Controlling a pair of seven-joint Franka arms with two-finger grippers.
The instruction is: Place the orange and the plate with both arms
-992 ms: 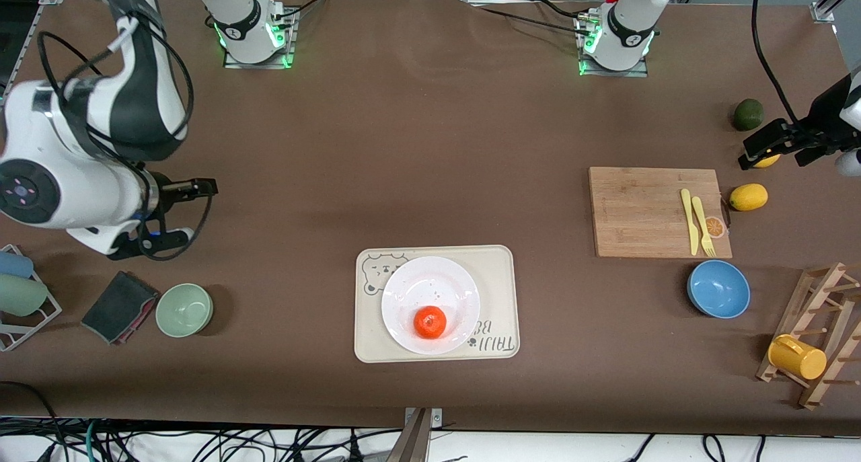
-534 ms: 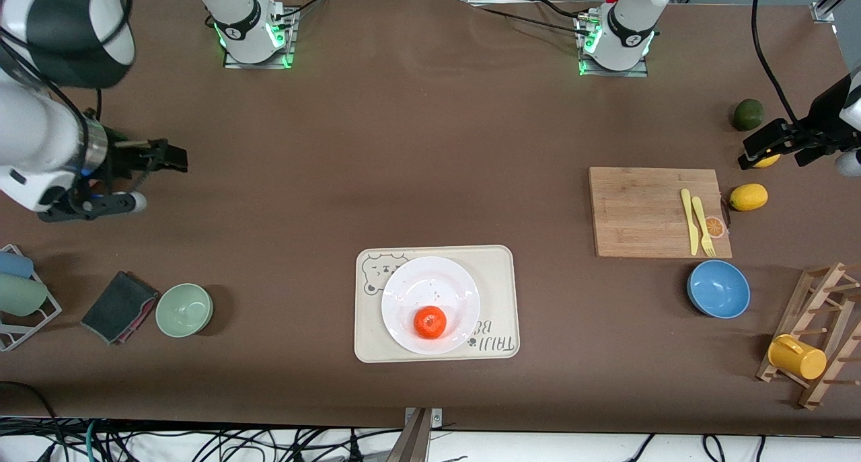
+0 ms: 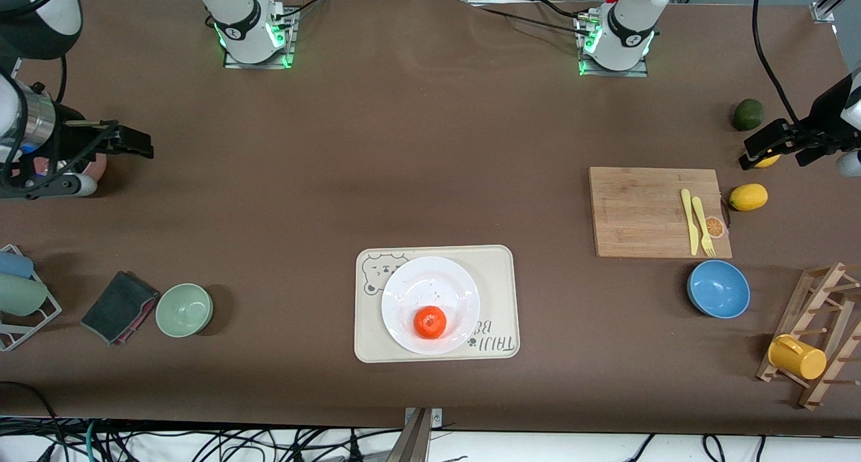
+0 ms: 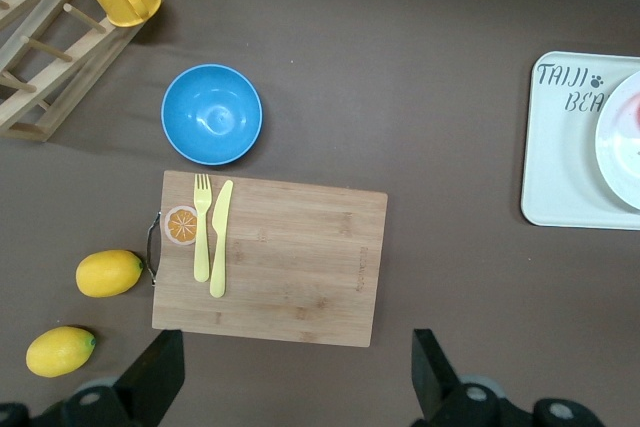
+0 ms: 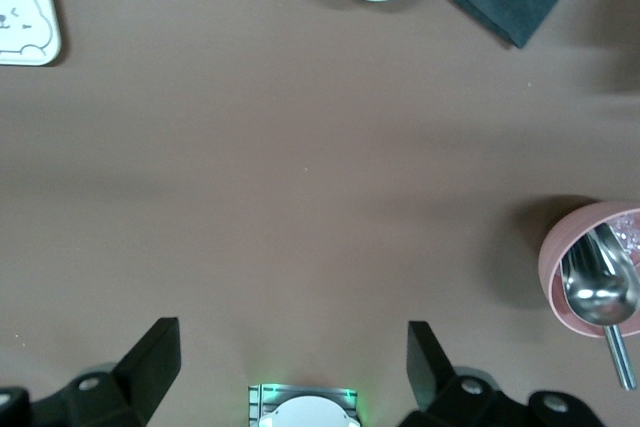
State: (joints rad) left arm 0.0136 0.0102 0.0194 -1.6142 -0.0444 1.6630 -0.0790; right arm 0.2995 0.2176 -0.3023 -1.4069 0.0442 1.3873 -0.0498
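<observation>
One orange [image 3: 430,322] on the plate [image 3: 430,287], plate on the tray [image 3: 498,267]

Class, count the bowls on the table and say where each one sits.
3: green bowl beside the dark cloth; blue bowl by the cutting board; pink bowl under the right gripper, partly hidden.

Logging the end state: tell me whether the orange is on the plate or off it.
On it. The orange rests inside the plate, toward the rim nearer the front camera, and the plate sits on the cream tray.
</observation>
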